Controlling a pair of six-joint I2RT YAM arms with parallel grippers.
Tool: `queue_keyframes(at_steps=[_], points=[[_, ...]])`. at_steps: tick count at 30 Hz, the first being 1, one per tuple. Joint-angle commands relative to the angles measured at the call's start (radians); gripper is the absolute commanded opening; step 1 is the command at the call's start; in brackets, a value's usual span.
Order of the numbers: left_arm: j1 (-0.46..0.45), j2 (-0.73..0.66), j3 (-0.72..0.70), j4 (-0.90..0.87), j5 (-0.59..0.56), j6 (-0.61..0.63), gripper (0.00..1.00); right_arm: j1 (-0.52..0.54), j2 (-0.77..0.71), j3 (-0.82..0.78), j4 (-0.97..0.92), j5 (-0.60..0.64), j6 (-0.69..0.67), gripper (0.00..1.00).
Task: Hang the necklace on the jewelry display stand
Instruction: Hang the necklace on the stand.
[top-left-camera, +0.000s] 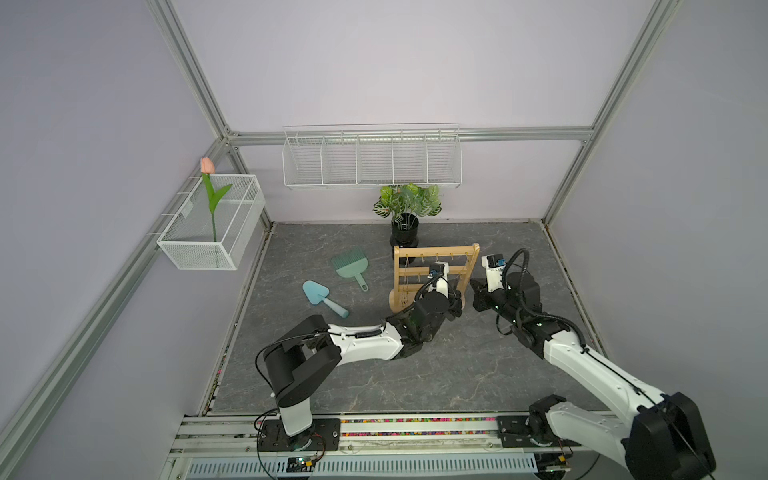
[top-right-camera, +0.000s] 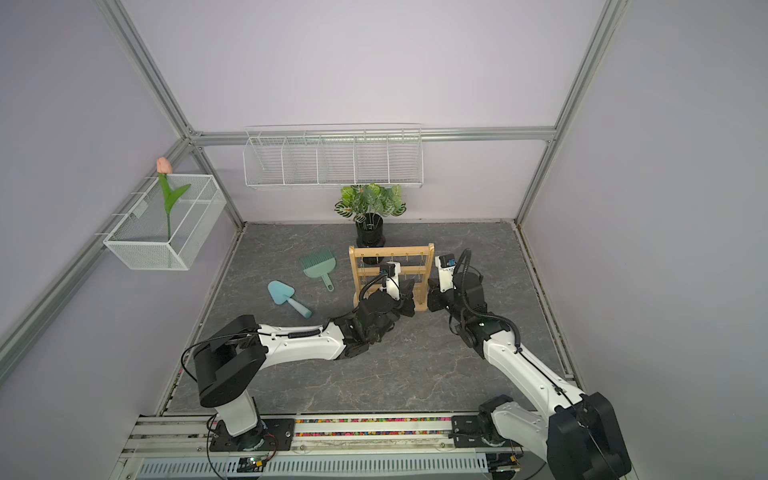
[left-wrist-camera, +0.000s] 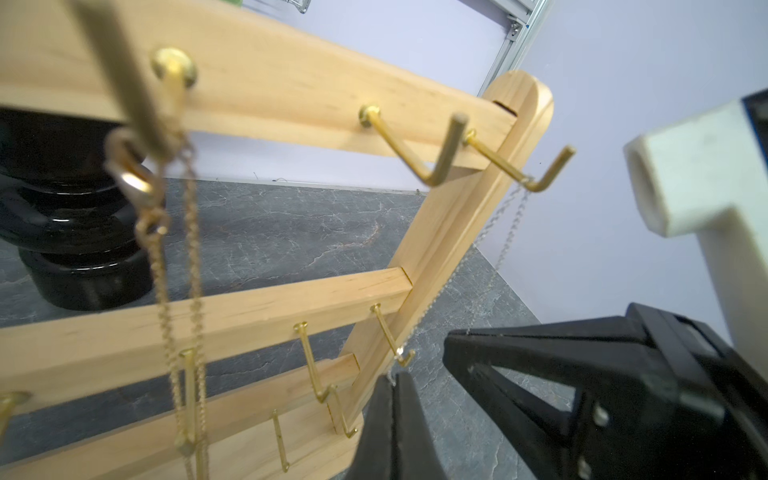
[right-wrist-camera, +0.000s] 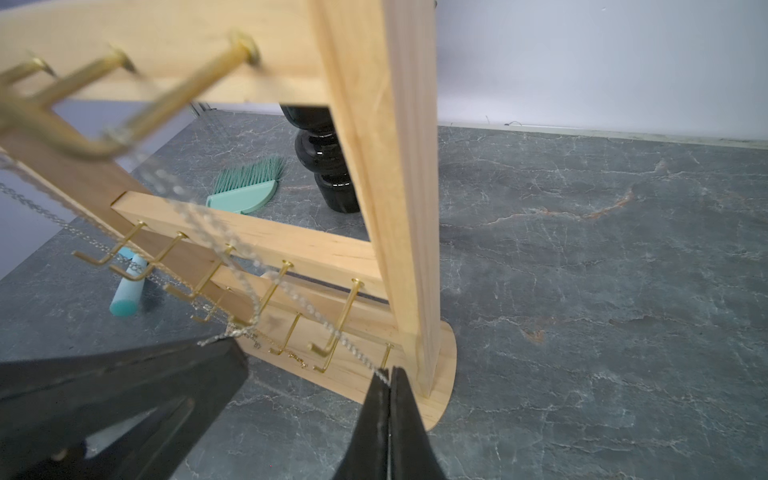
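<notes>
left wrist view: clamping the left gripper (left-wrist-camera: 392, 384) fully shut on one strand of the silver necklace (left-wrist-camera: 506, 243), and pinching the other strand just as tight with the right gripper (left-wrist-camera: 454, 338) close beside it. draping the chain over the end hook (left-wrist-camera: 540, 183) of the top crossbar on the jewelry display stand (left-wrist-camera: 266, 79), close against the upright nearer the right arm. showing a gold necklace (left-wrist-camera: 191, 249) hanging from a hook further along the same bar. judging the hanging nearly complete, with only the release remaining. easing both strands down evenly rather than sideways, keeping the loop seated deep in the hook's bend. opening one gripper at a time, slowly, avoiding any snag on the middle-row hook (left-wrist-camera: 388, 334) lying right along the chain's path. backing away low and straight, steering clear of the wooden upright and the gold chain.
</notes>
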Motion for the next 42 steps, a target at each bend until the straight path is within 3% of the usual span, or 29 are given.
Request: queue_keyframes(at_steps=[1,33,42], points=[[0.008,-0.013,0.011,-0.022,-0.029,-0.005,0.00,-0.003,0.019,-0.021,0.048,-0.013,0.014,0.07],[0.028,0.060,0.120,-0.090,-0.021,0.027,0.00,-0.003,0.112,-0.061,0.180,-0.006,0.041,0.07],[0.028,0.062,0.125,-0.110,-0.029,0.023,0.00,-0.004,0.107,-0.054,0.167,-0.007,0.040,0.20]])
